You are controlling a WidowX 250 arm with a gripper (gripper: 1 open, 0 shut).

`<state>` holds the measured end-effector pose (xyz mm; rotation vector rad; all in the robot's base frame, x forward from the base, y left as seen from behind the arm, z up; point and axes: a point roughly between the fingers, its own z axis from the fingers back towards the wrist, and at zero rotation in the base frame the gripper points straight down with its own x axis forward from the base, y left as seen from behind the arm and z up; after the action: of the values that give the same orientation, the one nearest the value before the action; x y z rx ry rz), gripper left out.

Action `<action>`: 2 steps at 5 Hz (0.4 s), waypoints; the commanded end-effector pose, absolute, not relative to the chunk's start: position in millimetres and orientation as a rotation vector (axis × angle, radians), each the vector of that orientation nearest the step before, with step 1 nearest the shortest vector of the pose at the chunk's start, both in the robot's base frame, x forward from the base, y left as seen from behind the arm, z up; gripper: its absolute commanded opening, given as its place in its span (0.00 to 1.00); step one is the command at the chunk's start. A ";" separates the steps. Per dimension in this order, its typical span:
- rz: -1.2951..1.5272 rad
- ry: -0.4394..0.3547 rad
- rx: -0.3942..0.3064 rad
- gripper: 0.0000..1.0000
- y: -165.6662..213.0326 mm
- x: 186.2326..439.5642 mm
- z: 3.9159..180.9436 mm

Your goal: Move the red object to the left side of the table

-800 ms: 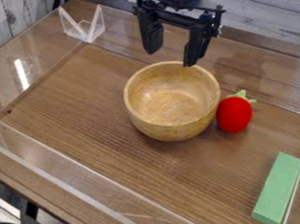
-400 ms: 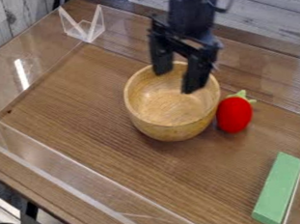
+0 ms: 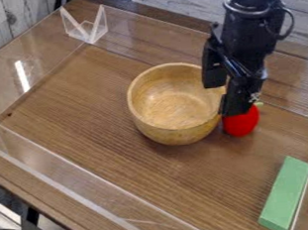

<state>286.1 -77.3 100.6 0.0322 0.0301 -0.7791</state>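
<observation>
The red object [image 3: 244, 122], a small strawberry-like toy, lies on the dark wood table [image 3: 105, 140] just right of the wooden bowl [image 3: 177, 103]. My gripper [image 3: 230, 90] hangs open directly above the toy. Its dark fingers [image 3: 239, 97] point down at the bowl's right rim and hide the toy's top. Nothing sits between the fingers.
A flat green block [image 3: 287, 194] lies at the front right corner. Clear acrylic walls [image 3: 54, 159] edge the table, and a clear folded stand [image 3: 84, 24] sits at the back left. Bare wood stretches left of the bowl.
The gripper has swept from behind the bowl, over it, rightward and forward to above the red toy, staying open. The toy and bowl have not moved.
</observation>
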 end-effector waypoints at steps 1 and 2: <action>-0.826 -0.047 0.056 1.00 -84.1 288.5 113.9; -0.832 -0.079 0.073 1.00 -99.0 289.1 114.8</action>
<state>285.5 -98.0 97.3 0.0655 -0.0148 -0.8333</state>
